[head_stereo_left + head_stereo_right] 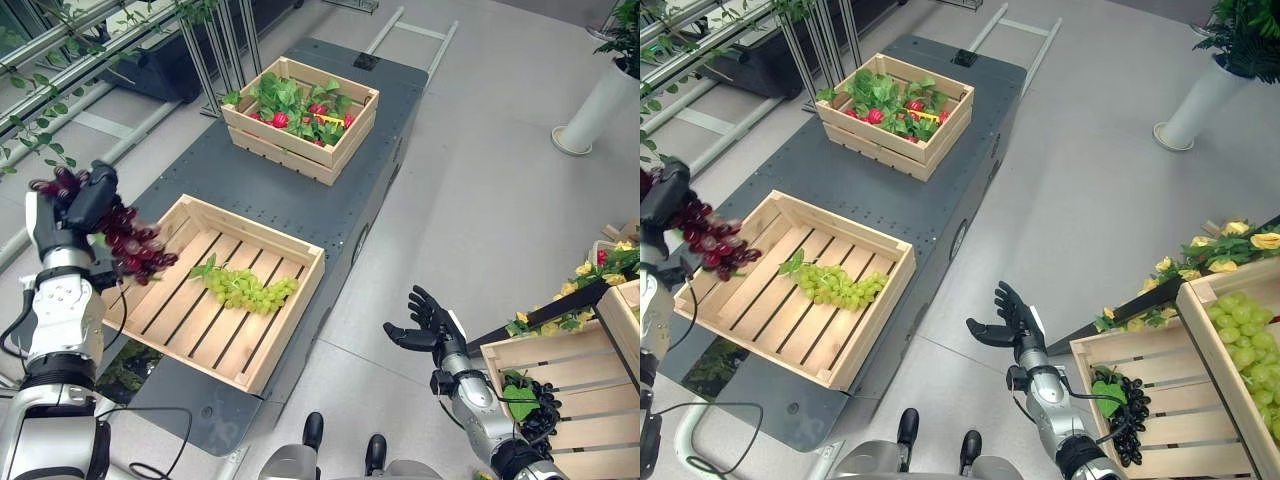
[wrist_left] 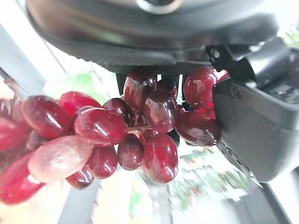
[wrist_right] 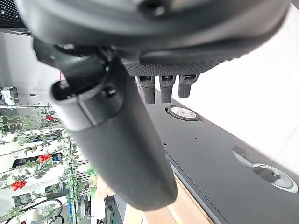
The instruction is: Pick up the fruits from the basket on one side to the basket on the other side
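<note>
1. Right hand (image 1: pixel 428 325): hovers low over the bare floor between the dark platform (image 1: pixel 300 205) and the right-side crates, fingers spread and relaxed, holding nothing.
2. Right-side crate (image 1: pixel 1160 400): holds a black grape bunch (image 1: pixel 1125 420); the neighbouring crate holds green grapes (image 1: pixel 1245 345).
3. Left hand (image 1: pixel 85 200): raised beside the near crate's left edge, fingers curled round the top of a red grape bunch (image 1: pixel 130 245). The bunch hangs from the hand, its lower end over the crate's left rim.
4. Near crate (image 1: pixel 290 300): a slatted wooden box on the platform, with a green grape bunch (image 1: pixel 245 288) lying mid-floor.
5. Far crate (image 1: pixel 300 150): holds leafy greens and red fruit.
6. Handling assessment: the red bunch appears light, soft and loosely jointed, likely to swing. Berries look smooth and could shed or bruise under pressure. The stem end or upper cluster is the sound place to hold.
</note>
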### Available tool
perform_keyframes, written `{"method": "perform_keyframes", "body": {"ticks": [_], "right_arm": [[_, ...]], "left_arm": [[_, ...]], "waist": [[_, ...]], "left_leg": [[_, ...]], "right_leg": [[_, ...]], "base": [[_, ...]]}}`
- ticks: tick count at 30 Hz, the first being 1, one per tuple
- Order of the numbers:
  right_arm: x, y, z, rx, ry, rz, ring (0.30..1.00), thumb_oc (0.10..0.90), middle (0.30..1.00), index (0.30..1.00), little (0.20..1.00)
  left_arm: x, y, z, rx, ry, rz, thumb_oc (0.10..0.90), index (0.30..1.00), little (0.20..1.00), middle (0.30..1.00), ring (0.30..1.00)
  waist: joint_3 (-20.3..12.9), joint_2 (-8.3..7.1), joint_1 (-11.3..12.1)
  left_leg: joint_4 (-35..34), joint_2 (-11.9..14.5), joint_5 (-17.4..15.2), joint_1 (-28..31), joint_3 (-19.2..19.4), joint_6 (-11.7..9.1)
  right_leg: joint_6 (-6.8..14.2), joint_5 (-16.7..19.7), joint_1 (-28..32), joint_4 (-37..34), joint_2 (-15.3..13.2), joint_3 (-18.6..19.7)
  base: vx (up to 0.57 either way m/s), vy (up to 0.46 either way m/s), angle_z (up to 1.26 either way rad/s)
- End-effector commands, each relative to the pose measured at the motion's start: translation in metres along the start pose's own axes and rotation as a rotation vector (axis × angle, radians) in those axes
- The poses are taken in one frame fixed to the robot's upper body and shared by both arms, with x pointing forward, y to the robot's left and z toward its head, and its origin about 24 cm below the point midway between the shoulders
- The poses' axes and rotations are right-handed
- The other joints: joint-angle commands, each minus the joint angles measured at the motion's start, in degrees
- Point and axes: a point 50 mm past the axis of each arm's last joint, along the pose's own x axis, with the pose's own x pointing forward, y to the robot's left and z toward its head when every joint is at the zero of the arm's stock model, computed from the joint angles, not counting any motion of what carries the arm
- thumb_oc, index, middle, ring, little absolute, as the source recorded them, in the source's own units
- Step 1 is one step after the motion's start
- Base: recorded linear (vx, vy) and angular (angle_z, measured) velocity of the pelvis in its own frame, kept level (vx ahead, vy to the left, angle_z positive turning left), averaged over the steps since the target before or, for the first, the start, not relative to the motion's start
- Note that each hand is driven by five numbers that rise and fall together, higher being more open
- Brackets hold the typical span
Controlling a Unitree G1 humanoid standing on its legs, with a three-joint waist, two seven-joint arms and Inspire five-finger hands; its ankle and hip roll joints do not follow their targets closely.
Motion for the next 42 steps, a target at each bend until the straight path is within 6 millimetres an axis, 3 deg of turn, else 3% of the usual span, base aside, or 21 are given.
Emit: {"method": "perform_keyframes", "body": {"ticks": [1, 3, 13, 15, 20, 27, 33, 42], "right_arm": [[0.002, 0.007, 0.027, -0.061, -0.14, 0.09, 0.9, 0.8, 0.9, 0.9, 0.9], [0.008, 0.016, 0.047, -0.092, -0.199, 0.154, 0.9, 0.8, 0.9, 0.9, 0.9], [0.022, 0.042, 0.114, -0.04, -0.342, 0.407, 0.9, 0.8, 0.9, 0.9, 0.9], [0.028, 0.053, 0.138, -0.005, -0.4, 0.429, 0.9, 0.8, 0.9, 0.9, 0.9], [0.034, 0.077, 0.161, 0.048, -0.431, 0.476, 0.9, 0.8, 0.9, 0.9, 0.9], [0.038, 0.096, 0.176, 0.172, -0.436, 0.506, 0.9, 0.8, 0.9, 0.9, 0.9], [0.04, 0.108, 0.214, 0.169, -0.528, 0.486, 0.9, 0.8, 0.9, 0.9, 0.9], [0.04, 0.121, 0.258, 0.181, -0.62, 0.484, 0.9, 0.8, 0.9, 0.9, 0.9]], "left_arm": [[0.014, -0.022, 0.057, -0.022, -0.286, -0.065, 0.4, 0.3, 0.3, 0.3, 0.3], [0.014, -0.044, 0.075, -0.037, -0.342, -0.167, 0.4, 0.3, 0.3, 0.3, 0.3], [0.016, -0.094, 0.121, -0.071, -0.454, -0.387, 0.4, 0.3, 0.3, 0.3, 0.3], [0.02, -0.11, 0.131, -0.075, -0.468, -0.438, 0.4, 0.3, 0.3, 0.3, 0.3], [0.022, -0.14, 0.147, -0.1, -0.479, -0.513, 0.4, 0.3, 0.3, 0.3, 0.3], [0.014, -0.172, 0.168, -0.142, -0.52, -0.603, 0.4, 0.3, 0.3, 0.3, 0.3], [0.005, -0.199, 0.187, -0.176, -0.547, -0.679, 0.4, 0.3, 0.3, 0.3, 0.3], [-0.008, -0.226, 0.2, -0.219, -0.551, -0.799, 0.4, 0.3, 0.3, 0.3, 0.3]], "waist": [[-10.0, 4.61, -0.9], [-10.1, 4.5, -1.3], [-10.8, 4.37, -2.8], [-10.8, 4.49, -3.4], [-11.2, 4.6, -4.2], [-11.8, 4.86, -5.1], [-12.2, 5.08, -5.8], [-12.8, 4.91, -5.9]], "left_leg": [[0.1, -2.5, -5.8, -0.7, -2.9, -1.8], [0.1, -2.4, -5.9, -0.3, -2.4, -1.8], [0.1, -2.1, -6.4, 1.0, -0.8, -1.9], [0.1, -1.9, -6.6, 1.5, -0.2, -1.8], [0.1, -1.8, -7.1, 2.2, 0.7, -1.7], [0.1, -1.5, -7.5, 2.7, 1.8, -1.8], [0.1, -1.3, -8.0, 3.4, 2.3, -1.9], [0.1, -1.0, -8.3, 3.5, 2.7, -2.1]], "right_leg": [[0.5, 1.6, -2.9, 0.1, -0.5, 1.2], [0.3, 1.6, -2.6, 0.1, -0.5, 1.3], [-0.1, 1.2, -1.8, 0.8, 0.0, 1.8], [-0.2, 0.8, -1.7, 1.4, 0.1, 2.1], [-0.3, 0.7, -1.2, 1.2, 0.4, 2.7], [-0.4, 0.6, -0.9, 0.9, 0.6, 3.3], [-0.5, 0.5, -0.4, 0.7, 0.9, 3.8], [-0.7, 0.6, -0.2, 0.2, 1.1, 4.0]], "base": [[-0.02, -0.071, -0.02], [-0.03, -0.078, -0.02], [-0.01, -0.032, -0.07], [-0.02, -0.022, -0.04], [-0.02, -0.028, -0.13], [-0.01, -0.007, -0.02], [0.0, -0.003, -0.01], [0.0, -0.007, -0.07]]}}
